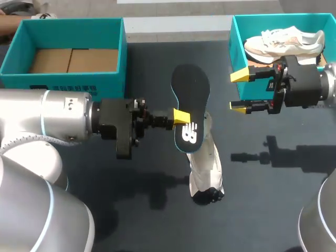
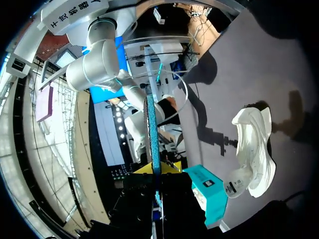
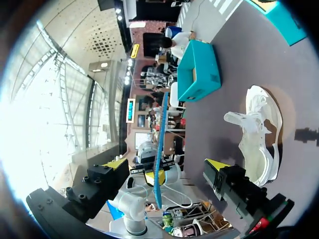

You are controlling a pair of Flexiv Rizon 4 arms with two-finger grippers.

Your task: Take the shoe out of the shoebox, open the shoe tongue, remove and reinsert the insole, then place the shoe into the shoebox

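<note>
Black insole [image 1: 190, 100] with a teal edge hangs above the table [image 1: 273, 210], pinched at its heel end between the yellow tips of the left gripper [image 1: 182, 118], which comes in from the left. From that arm's wrist the insole [image 2: 152, 134] shows edge-on, a thin strip rising straight out of the clenched fingers [image 2: 155, 169].

White shoe [image 1: 207, 160] lies on the dark table near the middle, out of either box, its upper end hidden behind the insole from above. It is beside the left gripper, well off it [image 2: 254, 154].

The right gripper [image 1: 240, 91] hovers in front of the right box [image 1: 239, 50], fingers spread wide and grasping nothing. From its wrist, the insole [image 3: 160, 139] stands ahead between the parted tips [image 3: 167, 164], untouched by them.

A second shoe [image 1: 286, 43] rests in the right box. The left box [image 1: 63, 81] shows its cardboard floor.
</note>
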